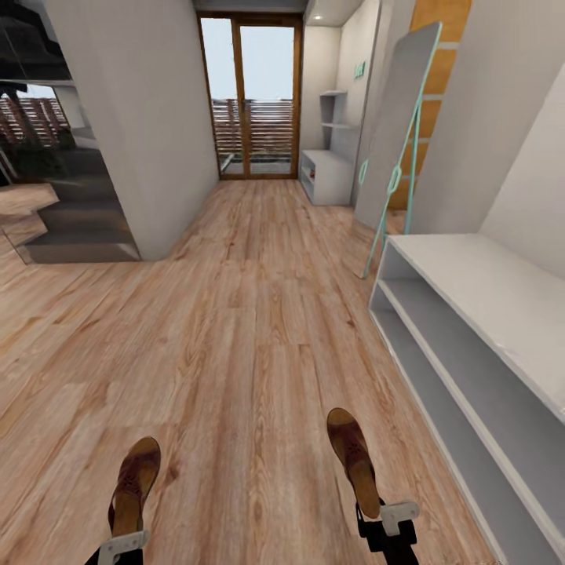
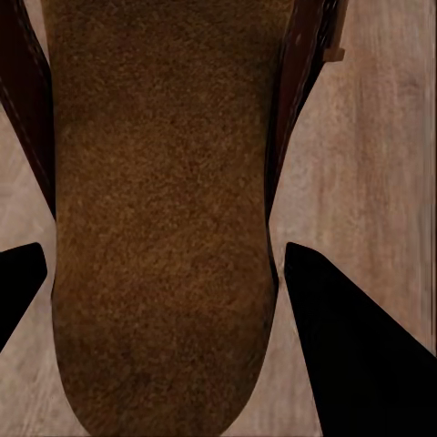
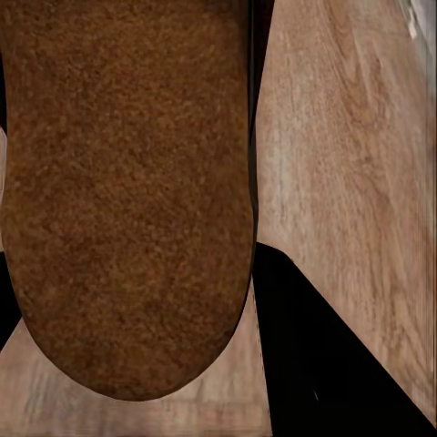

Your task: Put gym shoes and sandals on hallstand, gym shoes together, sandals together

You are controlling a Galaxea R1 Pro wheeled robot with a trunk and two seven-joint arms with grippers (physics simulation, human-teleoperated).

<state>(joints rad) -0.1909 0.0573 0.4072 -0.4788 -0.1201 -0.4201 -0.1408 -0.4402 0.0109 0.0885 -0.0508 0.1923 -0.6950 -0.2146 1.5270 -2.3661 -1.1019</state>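
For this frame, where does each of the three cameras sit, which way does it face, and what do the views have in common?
Head view: on the robot's head, looking forward and down the corridor floor; left hand and right hand each carry a sandal, shoe rack on the right.
Left wrist view: near the left hand, looking along dark fingers at the left sandal.
Right wrist view: near the right hand, looking at the right sandal over the floor.
Shared: both sandals and the wood floor also show from the head.

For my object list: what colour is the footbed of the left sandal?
Tan brown footbed, clearest in the left wrist view.
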